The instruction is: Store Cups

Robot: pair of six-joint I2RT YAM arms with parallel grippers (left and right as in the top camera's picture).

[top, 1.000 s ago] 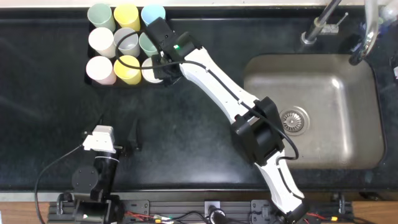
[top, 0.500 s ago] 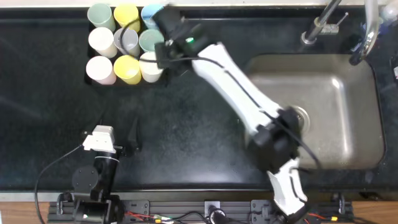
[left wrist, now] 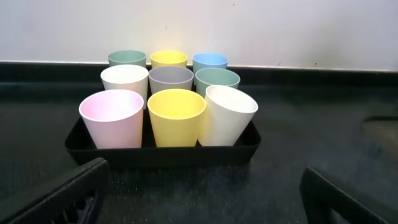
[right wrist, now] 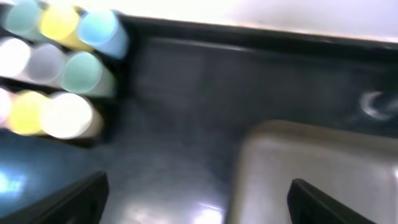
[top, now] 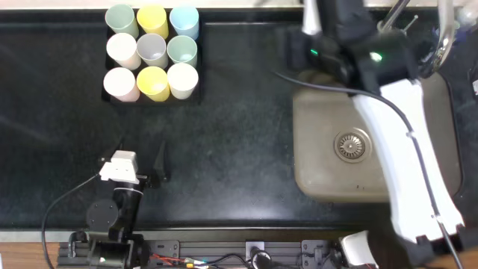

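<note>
While neither arm holds anything, nine cups stand together in one black tray (left wrist: 161,154) at about 10 o'clock on the dark counter (top: 224,149), three rows of three. By colour that is two green, two yellow, two white, one blue, one grey and one pink.

The grey cup (top: 152,49) is in the middle. Around it in the top view:
- the back yellow cup (top: 151,16) at 12 o'clock
- the blue cup (top: 184,18) between 1 and 2
- the side green cup (top: 181,50) at 3
- the tilted white cup (top: 182,78) between 4 and 5
- the front yellow cup (top: 152,82) at 6
- the pink cup (top: 119,82) between 7 and 8
- the upright white cup (top: 122,48) at 9
- the corner green cup (top: 121,16) between 10 and 11

The tilted white cup leans outward toward the tray's wall; the other eight stand straight.

The left gripper (left wrist: 202,193) sits low at about 9 o'clock on the counter, facing the tray and well apart from it, with its jaws spread wide around nothing. The right gripper (right wrist: 199,186) hangs lifted at about 1 o'clock, over the line where the counter meets the one steel sink (top: 418,97), also well apart from the tray. Its jaws are released too. The view from its wrist is blurred. A single drain (top: 352,144) sits in the sink's floor, and one tap (top: 388,26) rises at the sink's 12 o'clock.
</note>
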